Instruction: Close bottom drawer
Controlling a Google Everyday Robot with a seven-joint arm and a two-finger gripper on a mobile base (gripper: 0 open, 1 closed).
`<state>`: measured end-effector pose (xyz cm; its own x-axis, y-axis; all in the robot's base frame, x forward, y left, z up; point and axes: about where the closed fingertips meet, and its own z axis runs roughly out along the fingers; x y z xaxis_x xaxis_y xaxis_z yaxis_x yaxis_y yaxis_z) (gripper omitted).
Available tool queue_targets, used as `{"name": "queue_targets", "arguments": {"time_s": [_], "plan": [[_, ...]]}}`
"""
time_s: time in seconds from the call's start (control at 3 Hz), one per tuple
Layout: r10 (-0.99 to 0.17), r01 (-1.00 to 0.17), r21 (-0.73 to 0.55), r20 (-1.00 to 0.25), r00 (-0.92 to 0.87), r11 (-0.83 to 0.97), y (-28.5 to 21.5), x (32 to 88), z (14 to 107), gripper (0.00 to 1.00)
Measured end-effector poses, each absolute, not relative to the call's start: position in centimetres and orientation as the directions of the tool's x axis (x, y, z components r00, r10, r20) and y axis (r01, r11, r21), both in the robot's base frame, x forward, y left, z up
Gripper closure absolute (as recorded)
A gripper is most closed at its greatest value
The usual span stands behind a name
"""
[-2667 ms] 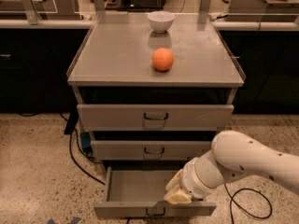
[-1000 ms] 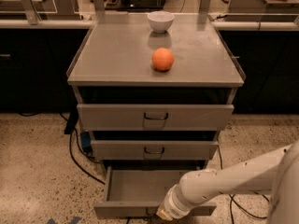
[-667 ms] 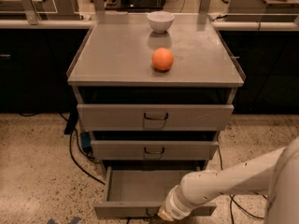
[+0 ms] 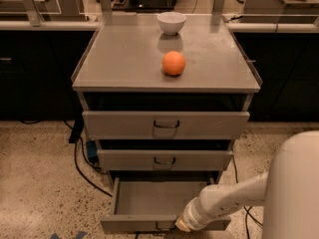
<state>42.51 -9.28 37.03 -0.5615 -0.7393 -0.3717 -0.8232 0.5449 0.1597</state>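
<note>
Drawers come in threes on this grey cabinet, and the bottom drawer (image 4: 149,199) is the one pulled well out toward the near side, its shallow tray bare and its narrow front panel (image 4: 129,224) low in the view. It sits as far out as it did in all three earlier views, so the closing itself does not seem to have begun. What has changed is the arm (image 4: 229,198): a few seconds ago its end hung over the right part of the tray, and since then it has dropped to the near face of the panel and barely shifted in the last second. The tool (image 4: 182,226) is now at the panel's front, just right of the small dark handle (image 4: 163,226); whether it is clenched or released cannot be told. That placement looks like the set-up for a push toward the far side, so the task seems to be at the point of contact with the whole travel left. Above, the middle drawer (image 4: 199,161) and top drawer (image 4: 209,125) stand slightly out. An orange (image 4: 174,63) and a white bowl (image 4: 171,22) sit apart on the surface (image 4: 124,59).
</note>
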Motion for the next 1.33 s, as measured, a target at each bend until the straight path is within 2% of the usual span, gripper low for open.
{"name": "queue_targets", "arguments": {"time_s": [0.67, 1.33], "plan": [[-0.651, -0.765, 0.277, -0.405, -0.642, 0.582, -10.8, 43.4, 29.2, 1.00], [-0.634, -0.745, 0.275, -0.396, -0.664, 0.608, -11.4, 42.9, 28.2, 1.00]]}}
